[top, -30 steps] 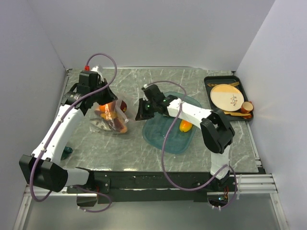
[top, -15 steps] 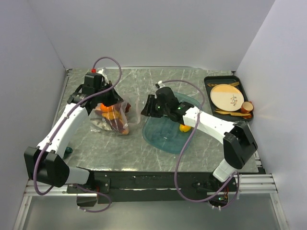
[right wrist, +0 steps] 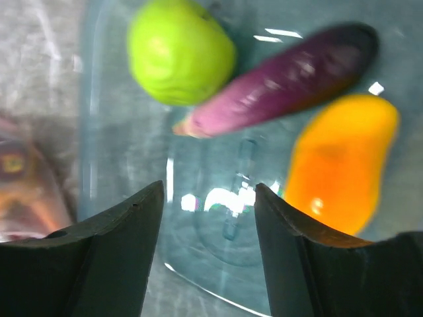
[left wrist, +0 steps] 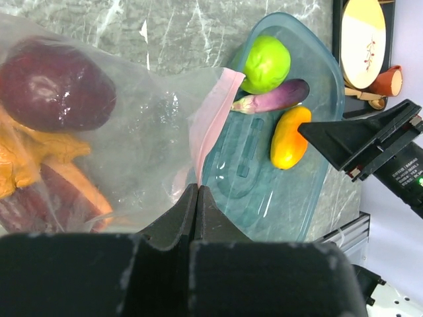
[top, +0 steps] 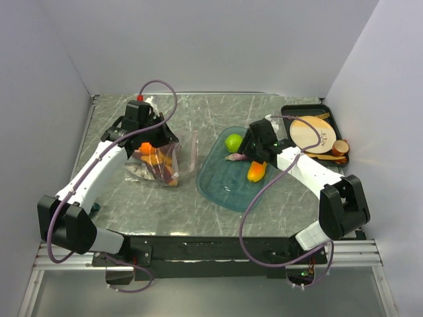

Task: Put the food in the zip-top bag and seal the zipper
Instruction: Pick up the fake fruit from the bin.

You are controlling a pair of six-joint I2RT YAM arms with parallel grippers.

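Right hand (right wrist: 208,198), fingers apart and empty, hangs over the translucent teal tray (right wrist: 218,152); the slim purple toy aubergine (right wrist: 284,82) lies just ahead, long axis slanting across the finger gap, narrow tip toward the round green lime (right wrist: 178,49), orange-yellow piece (right wrist: 340,158) alongside. Left hand (left wrist: 197,193) is clamped on the clear crinkly zip-top bag (left wrist: 132,132) by its pale pink zipper strip (left wrist: 213,119), mouth facing the tray on the bench (top: 198,109); right arm nearer the loose food.
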